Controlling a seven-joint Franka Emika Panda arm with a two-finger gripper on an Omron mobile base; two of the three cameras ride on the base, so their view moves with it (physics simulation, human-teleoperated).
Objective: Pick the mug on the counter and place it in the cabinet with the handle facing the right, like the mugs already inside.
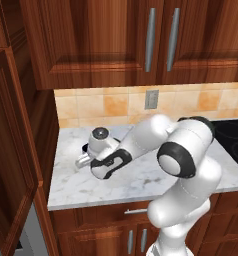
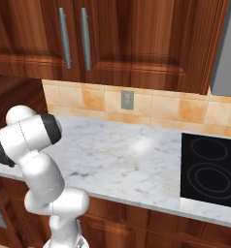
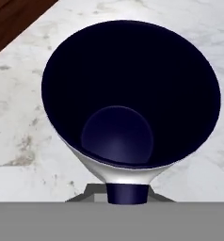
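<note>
My hand hung low over the left part of the counter (image 1: 141,180), close above the mug (image 3: 132,99). In the hand view I looked almost straight down into it: the dark navy inside took up most of what I saw, with the round floor of the cup near me and a pale strip of outer wall below the rim. Both dark fingertips of my gripper (image 3: 127,194) showed at the near edge, one on each side of the navy handle, but I could not tell whether they were clamped on anything.

The mug sat on the marble, with a corner of reddish-brown wood beyond the counter's far left edge. From the left base view my hand hid only part of the cup. Its navy handle I could make out at the near side, between my fingertips.

I judged this to be the grasping step, the mug not yet lifted. The next move called for pinching the handle firmly, lifting straight up, then carrying it left toward the cabinet (image 1: 11,150) and turning it so the handle pointed right.
</note>
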